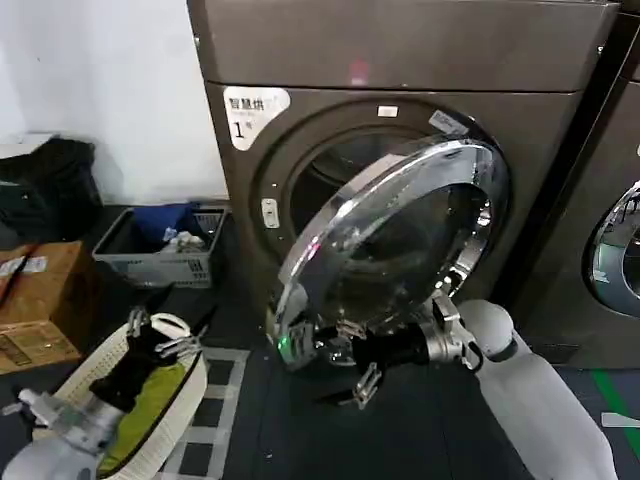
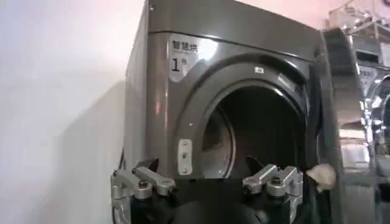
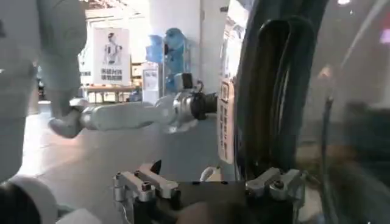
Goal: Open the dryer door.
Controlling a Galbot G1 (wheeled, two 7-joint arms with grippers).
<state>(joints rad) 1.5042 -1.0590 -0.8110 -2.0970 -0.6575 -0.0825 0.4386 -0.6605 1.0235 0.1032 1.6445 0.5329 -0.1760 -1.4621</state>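
The dryer [image 1: 400, 150] stands against the white wall [image 1: 110, 90], and everything else is placed from it. Its white "1" label [image 1: 250, 108] sits on the front panel up and to the left of the drum opening [image 1: 340, 170]. The dryer door [image 1: 400, 250] is swung partly out from the front, hinged on the right side of the opening, its chrome rim tilted forward so the drum behind shows as a dark crescent on the left.

The right gripper [image 1: 340, 365] is at the door's lower left edge, low in front of the dryer, its arm reaching in from the lower right. Its fingers are spread apart, not clamped on anything, with one finger up near the rim and one hanging below; whether a finger touches the rim cannot be told. In the right wrist view the door's edge [image 3: 280, 91] runs close alongside that gripper [image 3: 207, 182].

The left gripper [image 1: 160, 335] is parked well to the left of the dryer and low, above a white woven basket [image 1: 100, 365] holding yellow-green cloth [image 1: 150, 405]. Its fingers are also apart, holding nothing; the left wrist view looks past them [image 2: 207, 182] straight at the dryer's open drum [image 2: 256, 134].

On the dark floor to the left of the dryer sit a grey crate [image 1: 190, 265] with blue fabric, a cardboard box [image 1: 45, 300] and a black bag [image 1: 50, 185]. Hard against the dryer's right side stands a neighbouring machine [image 1: 590, 320] with its own chrome-rimmed door [image 1: 615, 250].
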